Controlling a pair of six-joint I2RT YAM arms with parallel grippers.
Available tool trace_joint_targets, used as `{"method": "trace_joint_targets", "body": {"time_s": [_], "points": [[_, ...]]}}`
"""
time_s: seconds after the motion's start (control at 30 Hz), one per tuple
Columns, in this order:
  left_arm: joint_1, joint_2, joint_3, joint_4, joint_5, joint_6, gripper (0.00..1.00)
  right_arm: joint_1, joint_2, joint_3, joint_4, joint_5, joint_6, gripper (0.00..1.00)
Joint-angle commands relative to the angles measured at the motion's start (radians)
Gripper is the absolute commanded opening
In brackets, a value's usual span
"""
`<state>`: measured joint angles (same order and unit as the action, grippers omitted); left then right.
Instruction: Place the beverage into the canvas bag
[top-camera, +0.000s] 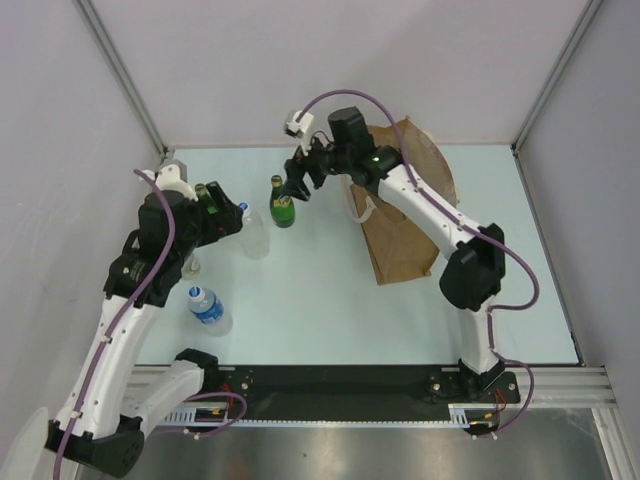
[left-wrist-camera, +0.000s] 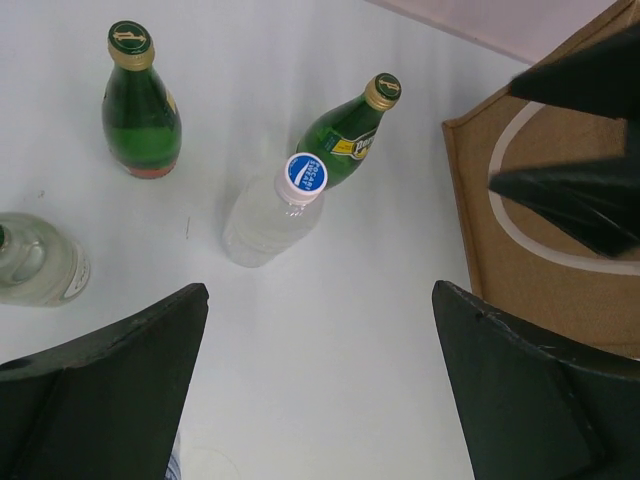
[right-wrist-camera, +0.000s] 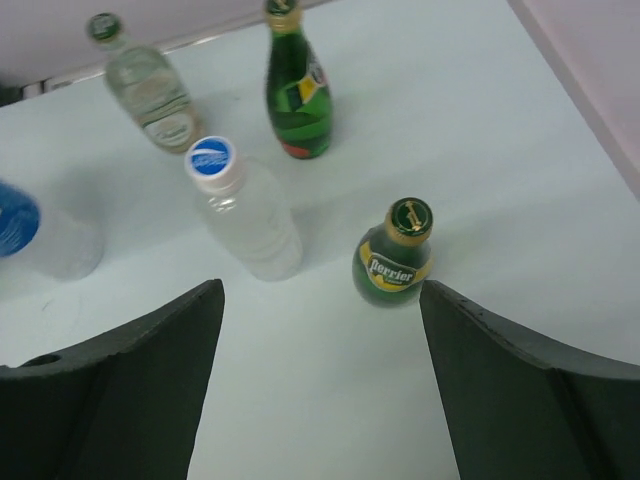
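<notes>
Top external view. We see both arms over the pale desk (top-camera: 330, 300). The canvas bag (top-camera: 405, 215) is at the far right of the desk, partly under the right arm, and only here is it seen nearly whole. We cannot tell whether it stands quite upright. The right tool (top-camera: 297, 188) hangs just above the Perrier bottle (top-camera: 283, 205), which stands upright on the desk left of the bag and apart from it. We count five bottles. The other four are a tall plastic bottle (top-camera: 255, 235), a blue-labelled plastic bottle (top-camera: 208, 308), and a second green bottle (top-camera: 204, 196) and a clear glass bottle (top-camera: 190, 266), both half hidden by the left arm. The left tool (top-camera: 235, 222) is beside the tall plastic bottle.

Left wrist view. The left tool (left-wrist-camera: 320, 300) has its fingers (left-wrist-camera: 110, 400) spread wide with bare desk between them. We count five bottles, though the blue-labelled one barely shows at the bottom edge. This view also shows the bag's white handle (left-wrist-camera: 540, 240).

Right wrist view. The right tool (right-wrist-camera: 320, 290) also has its fingers (right-wrist-camera: 540, 390) apart, holding nothing. The Perrier bottle (right-wrist-camera: 393, 262) stands beyond the gap, nearer the right finger. All five bottles appear and the bag does not.
</notes>
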<state>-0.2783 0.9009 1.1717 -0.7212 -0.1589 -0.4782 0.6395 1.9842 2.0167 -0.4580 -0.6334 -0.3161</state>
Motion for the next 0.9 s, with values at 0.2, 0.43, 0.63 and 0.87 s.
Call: {"method": "trace_joint_targets", "body": {"time_s": [0.2, 0.43, 0.63, 0.87], "points": [[0.008, -0.118, -0.087, 0.009, -0.034, -0.026, 1.0, 0.075, 0.229, 0.201, 0.122, 0.44, 0.294, 0.84], [0.008, -0.117, -0.095, 0.002, -0.031, -0.013, 1.0, 0.084, 0.323, 0.258, 0.154, 0.451, 0.308, 0.8], [0.008, -0.099, -0.092, 0.012, -0.021, -0.007, 1.0, 0.097, 0.381, 0.258, 0.185, 0.498, 0.302, 0.75], [0.008, -0.094, -0.096, 0.017, -0.016, -0.003, 1.0, 0.106, 0.407, 0.258, 0.245, 0.518, 0.255, 0.65]]}}
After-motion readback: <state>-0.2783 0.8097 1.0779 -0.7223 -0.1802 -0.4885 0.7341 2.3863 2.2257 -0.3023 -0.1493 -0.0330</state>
